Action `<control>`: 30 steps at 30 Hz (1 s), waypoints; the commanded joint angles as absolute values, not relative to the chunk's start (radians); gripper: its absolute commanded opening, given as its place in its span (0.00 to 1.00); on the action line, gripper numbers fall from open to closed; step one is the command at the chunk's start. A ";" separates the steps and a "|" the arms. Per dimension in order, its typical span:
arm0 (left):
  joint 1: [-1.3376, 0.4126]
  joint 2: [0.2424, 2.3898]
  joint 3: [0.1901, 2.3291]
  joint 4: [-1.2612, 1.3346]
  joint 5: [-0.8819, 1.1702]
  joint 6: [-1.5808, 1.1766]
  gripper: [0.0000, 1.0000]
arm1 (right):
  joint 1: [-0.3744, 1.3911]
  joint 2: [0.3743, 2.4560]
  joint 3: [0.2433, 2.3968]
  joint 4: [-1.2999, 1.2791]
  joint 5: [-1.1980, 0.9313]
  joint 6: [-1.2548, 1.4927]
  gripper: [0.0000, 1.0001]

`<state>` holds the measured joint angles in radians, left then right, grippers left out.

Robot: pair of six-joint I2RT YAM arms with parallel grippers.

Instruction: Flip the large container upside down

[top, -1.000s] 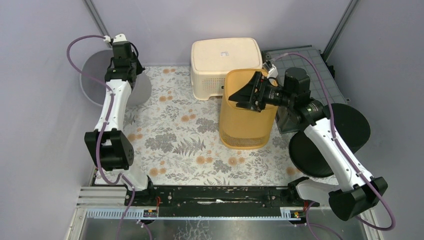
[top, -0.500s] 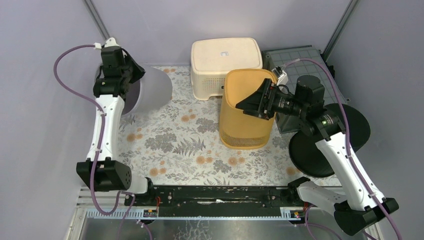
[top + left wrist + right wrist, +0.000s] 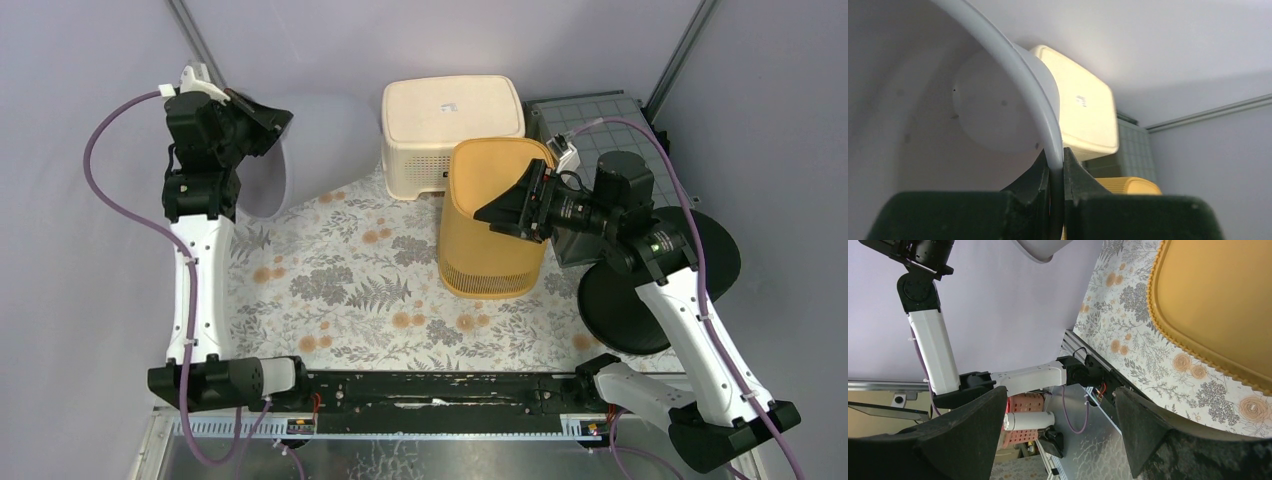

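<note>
- The left gripper [image 3: 258,117] is pinching the rim of the grey bucket [image 3: 318,138] at the far left of the table. In the left wrist view, the gripper [image 3: 1056,172] is showing one finger inside the rim and one outside, closed tight on the thin wall.
- The grey bucket [image 3: 998,107] is lying on its side. Its mouth is facing left toward the arm, and its round base is pointing right toward the cream basket [image 3: 452,122].
- Whether the bucket is touching the floral mat [image 3: 365,285] cannot be told from these views.
- The cream basket [image 3: 1083,112] is sitting at the far middle with a closed flat face upward, just beside the bucket.
- The yellow basket [image 3: 493,228] is standing just near of the cream one, also with a closed face upward.
- The right gripper [image 3: 508,207] is hovering over the top of the yellow basket, jaws spread wide and holding nothing. In the right wrist view, the gripper [image 3: 1058,390] is showing its fingers [image 3: 960,440] well apart, with the yellow basket [image 3: 1218,305] off to one side.
- Two black discs [image 3: 705,255] are lying at the right edge, partly under the right arm.
- A grey grid tray [image 3: 612,118] is resting in the far right corner.
</note>
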<state>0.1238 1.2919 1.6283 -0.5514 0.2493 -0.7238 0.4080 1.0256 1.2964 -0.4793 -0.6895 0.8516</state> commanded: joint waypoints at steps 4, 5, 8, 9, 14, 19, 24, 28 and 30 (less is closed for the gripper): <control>0.182 1.218 1.613 -0.307 0.392 -0.869 0.00 | 0.416 1.008 1.346 -0.482 -0.681 0.829 0.86; 0.189 1.213 1.624 -0.311 0.400 -0.870 0.00 | 0.417 1.009 1.344 -0.483 -0.681 0.827 0.86; 0.218 1.205 1.640 -0.298 0.444 -0.898 0.00 | 0.417 1.012 1.341 -0.479 -0.682 0.827 0.86; 0.225 1.201 1.638 -0.285 0.463 -0.914 0.00 | 0.417 1.013 1.341 -0.477 -0.683 0.827 0.86; 0.260 1.161 1.544 -0.160 0.552 -1.044 0.00 | 0.417 1.027 1.362 -0.473 -0.693 0.822 0.86; 0.283 1.122 1.422 0.010 0.622 -1.186 0.00 | 0.417 1.057 1.430 -0.495 -0.713 0.800 0.86; 0.308 1.079 1.257 0.288 0.677 -1.383 0.00 | 0.416 1.108 1.522 -0.502 -0.742 0.797 0.86; 0.333 1.039 1.101 0.525 0.683 -1.541 0.00 | 0.417 1.173 1.620 -0.522 -0.769 0.788 0.86; 0.340 1.020 1.021 0.622 0.681 -1.601 0.00 | 0.417 1.208 1.681 -0.543 -0.783 0.778 0.86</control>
